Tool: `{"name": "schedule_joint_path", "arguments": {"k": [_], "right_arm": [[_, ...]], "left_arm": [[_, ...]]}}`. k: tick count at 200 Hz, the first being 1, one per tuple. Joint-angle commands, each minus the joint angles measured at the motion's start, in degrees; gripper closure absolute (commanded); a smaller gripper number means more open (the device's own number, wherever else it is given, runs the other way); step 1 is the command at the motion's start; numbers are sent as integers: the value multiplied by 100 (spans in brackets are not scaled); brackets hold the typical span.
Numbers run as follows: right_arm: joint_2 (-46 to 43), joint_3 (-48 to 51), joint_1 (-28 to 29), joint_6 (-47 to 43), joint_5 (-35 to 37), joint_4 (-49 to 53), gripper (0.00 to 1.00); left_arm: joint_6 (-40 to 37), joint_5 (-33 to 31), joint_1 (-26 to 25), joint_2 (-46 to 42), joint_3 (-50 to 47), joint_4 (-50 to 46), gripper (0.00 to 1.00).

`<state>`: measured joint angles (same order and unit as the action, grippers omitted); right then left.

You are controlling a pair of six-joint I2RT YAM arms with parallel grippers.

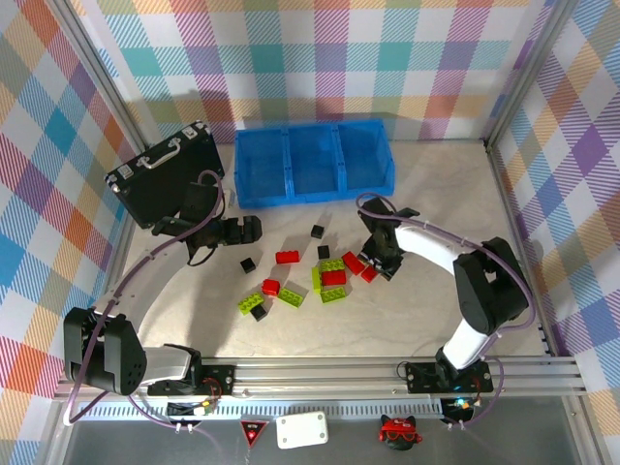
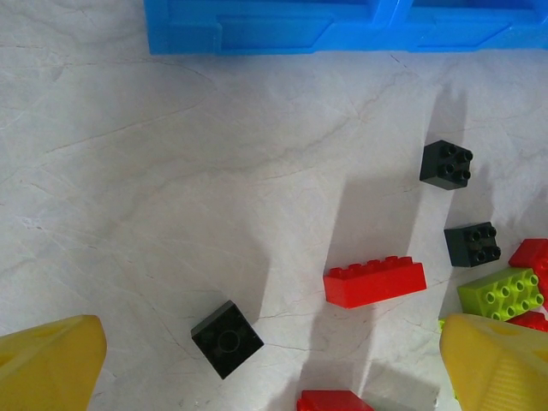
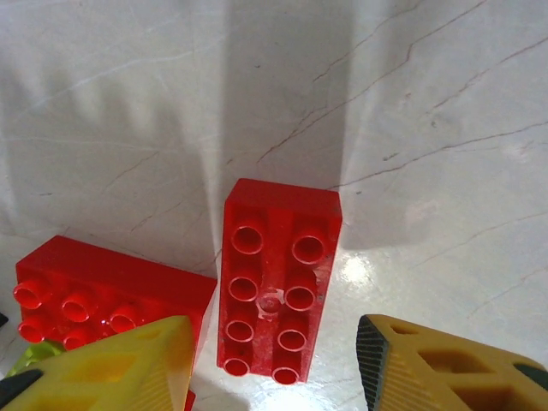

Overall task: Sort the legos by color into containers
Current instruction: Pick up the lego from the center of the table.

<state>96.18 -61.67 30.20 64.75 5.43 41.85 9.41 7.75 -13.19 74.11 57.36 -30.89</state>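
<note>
Between the yellow fingers (image 3: 111,372) of the right gripper (image 3: 274,342) lies a red brick (image 3: 276,287), studs up on the table (image 3: 428,103). The fingers stand apart on either side of it, and the right-hand one is clear of the brick, so nothing is clamped. A second red brick (image 3: 103,287) lies just beside it, partly hidden under the other finger.

Seen from above, these two sit at the right edge of the scattered legos (image 1: 329,276), red, lime-green and black, spread over the middle of the table. The blue tray (image 1: 315,197) stands at the far side, well apart from them.

The right arm (image 1: 480,281) rises from its base at the near edge, bends at the elbow and reaches left, its wrist pointing down at the bricks. The left arm (image 1: 145,281) stretches far forward and to the right. The left gripper (image 2: 272,342) hovers well above the table with its jaws spread wide, a black cube (image 2: 227,338) on the table between them and a long red brick (image 2: 374,281) beyond. A black case (image 1: 165,174) sits at the far left.
</note>
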Motion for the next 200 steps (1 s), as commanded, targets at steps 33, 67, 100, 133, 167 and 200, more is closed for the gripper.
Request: {"name": "schedule_joint_path", "arguments": {"k": [33, 67, 100, 133, 167, 200], "right_arm": [[324, -170, 48, 46, 11, 167, 46], [462, -223, 50, -7, 10, 192, 49], [473, -198, 57, 15, 45, 192, 50], [416, -175, 65, 65, 144, 302, 51], [306, -135, 65, 91, 335, 368, 50], [388, -135, 65, 57, 297, 308, 51]], "left_arm": [[21, 207, 45, -45, 12, 163, 0], [43, 261, 45, 13, 13, 180, 0], [83, 312, 44, 60, 13, 206, 0], [105, 359, 45, 104, 17, 215, 0], [114, 412, 45, 147, 36, 215, 0], [123, 422, 53, 157, 42, 215, 0]]}}
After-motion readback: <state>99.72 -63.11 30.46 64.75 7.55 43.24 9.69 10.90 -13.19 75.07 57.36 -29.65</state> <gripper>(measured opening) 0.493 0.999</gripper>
